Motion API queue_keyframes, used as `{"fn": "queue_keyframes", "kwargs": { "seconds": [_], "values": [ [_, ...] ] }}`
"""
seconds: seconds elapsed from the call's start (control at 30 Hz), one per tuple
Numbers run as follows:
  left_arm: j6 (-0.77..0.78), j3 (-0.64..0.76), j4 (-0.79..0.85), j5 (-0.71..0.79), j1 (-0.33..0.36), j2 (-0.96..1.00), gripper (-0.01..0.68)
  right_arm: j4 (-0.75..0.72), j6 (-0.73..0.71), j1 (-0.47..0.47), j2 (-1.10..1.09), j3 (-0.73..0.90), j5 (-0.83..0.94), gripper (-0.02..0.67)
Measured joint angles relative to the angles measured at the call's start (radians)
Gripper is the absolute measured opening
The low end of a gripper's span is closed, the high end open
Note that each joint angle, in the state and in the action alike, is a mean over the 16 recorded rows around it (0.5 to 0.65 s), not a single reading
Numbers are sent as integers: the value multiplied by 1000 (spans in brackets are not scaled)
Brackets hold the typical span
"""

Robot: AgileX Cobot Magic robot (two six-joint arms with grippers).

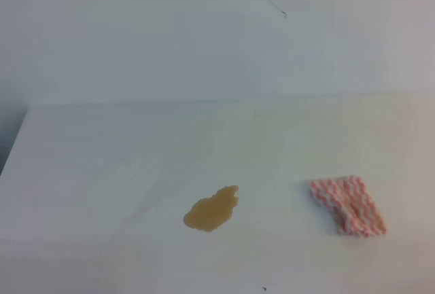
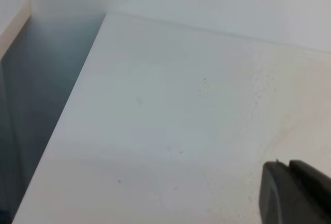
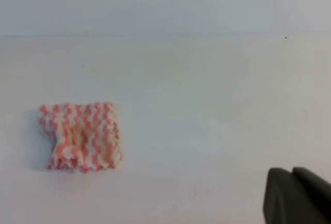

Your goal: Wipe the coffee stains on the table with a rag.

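Observation:
A tan-brown coffee stain (image 1: 212,209) lies on the white table (image 1: 102,165), a little left of centre near the front. The rag (image 1: 348,204), pink-and-white zigzag striped and slightly crumpled, lies flat to the stain's right. In the right wrist view the rag (image 3: 80,136) rests at the left, well apart from my right gripper (image 3: 292,171), whose dark fingers meet at the lower right with nothing between them. My left gripper (image 2: 288,166) shows the same way over bare table (image 2: 170,105), fingers pressed together and empty. Neither gripper appears in the exterior high view.
The table's left edge (image 2: 67,115) drops off to a dark gap (image 2: 36,89). A pale wall (image 1: 204,29) rises behind the table's far edge. A faint yellowish tint marks the table's right part (image 1: 319,131).

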Motion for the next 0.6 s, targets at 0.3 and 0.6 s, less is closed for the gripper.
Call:
{"fn": "queue_keyframes", "kwargs": {
  "seconds": [0.3,0.6],
  "values": [
    [0,0,0,0,0,0,1,0,0,0,0,0,0,-4],
    [0,0,0,0,0,0,1,0,0,0,0,0,0,-4]
  ]
}}
